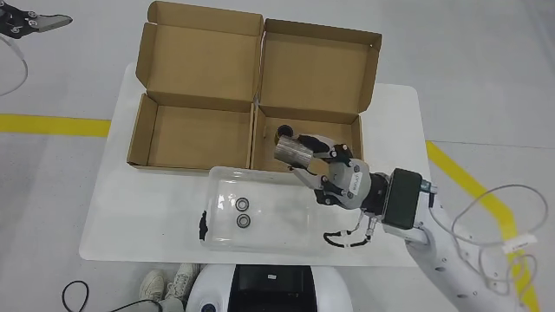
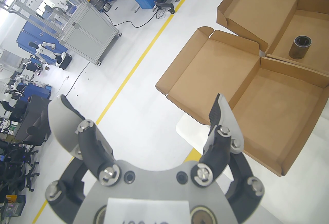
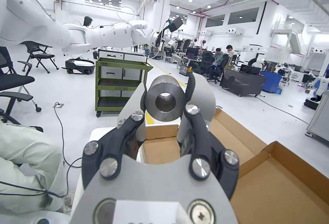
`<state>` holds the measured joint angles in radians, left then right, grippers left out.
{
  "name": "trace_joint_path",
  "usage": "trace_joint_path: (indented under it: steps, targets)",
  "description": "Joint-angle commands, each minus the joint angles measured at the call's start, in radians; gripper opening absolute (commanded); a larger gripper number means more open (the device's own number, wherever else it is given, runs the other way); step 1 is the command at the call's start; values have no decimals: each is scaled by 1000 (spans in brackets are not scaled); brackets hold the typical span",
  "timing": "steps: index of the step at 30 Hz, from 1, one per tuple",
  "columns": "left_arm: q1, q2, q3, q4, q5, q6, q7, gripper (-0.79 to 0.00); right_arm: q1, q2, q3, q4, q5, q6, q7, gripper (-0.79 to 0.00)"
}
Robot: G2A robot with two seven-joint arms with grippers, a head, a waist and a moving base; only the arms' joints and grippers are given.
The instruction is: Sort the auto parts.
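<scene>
My right gripper (image 1: 303,158) is shut on a steel sleeve (image 1: 291,149), held above the front wall of the right cardboard box (image 1: 342,132). In the right wrist view the sleeve (image 3: 164,86) lies lengthwise between the fingers (image 3: 191,86), its bore facing the camera. A dark cylinder (image 1: 284,132) stands inside that box, also seen as the dark cylinder (image 2: 300,47) from the left wrist. The left cardboard box (image 1: 186,137) holds nothing. A clear tray (image 1: 277,225) at the table's front carries two round bearings (image 1: 244,211). My left gripper (image 1: 35,22) hangs open off the table's far left corner.
Both boxes have their lids (image 1: 204,52) folded back, lying nearly flat along the far side. A small black piece (image 1: 203,224) sits at the tray's left edge. The white table (image 1: 113,217) has bare room left of the tray. Yellow floor lines (image 1: 52,125) run beside it.
</scene>
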<state>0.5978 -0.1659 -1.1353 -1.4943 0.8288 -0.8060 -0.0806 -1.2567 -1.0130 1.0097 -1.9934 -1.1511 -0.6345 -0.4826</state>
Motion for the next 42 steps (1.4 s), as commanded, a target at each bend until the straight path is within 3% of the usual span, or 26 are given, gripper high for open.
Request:
trace_joint_path:
  steps: [1, 10, 18, 22, 26, 31, 42]
  targets:
    - [0, 0, 0, 0, 0, 0, 0, 0, 0, -3, -3, 3, -3, 3, -2, -785]
    - [0, 0, 0, 0, 0, 0, 0, 0, 50, -21, -34, 46, 8, -27, 42, -785]
    - [0, 0, 0, 0, 0, 0, 0, 0, 164, -29, -82, 112, 72, -250, 277, -785]
    - [0, 0, 0, 0, 0, 0, 0, 0, 201, -31, -96, 145, 119, -276, 412, -785]
    - [0, 0, 0, 0, 0, 0, 0, 0, 221, -32, -106, 152, 175, -220, 591, -785]
    - [0, 0, 0, 0, 0, 0, 0, 0, 215, -29, -89, 159, 235, -33, 834, -785]
    - [0, 0, 0, 0, 0, 0, 0, 0, 175, -25, -42, 169, 281, 161, 1009, -785]
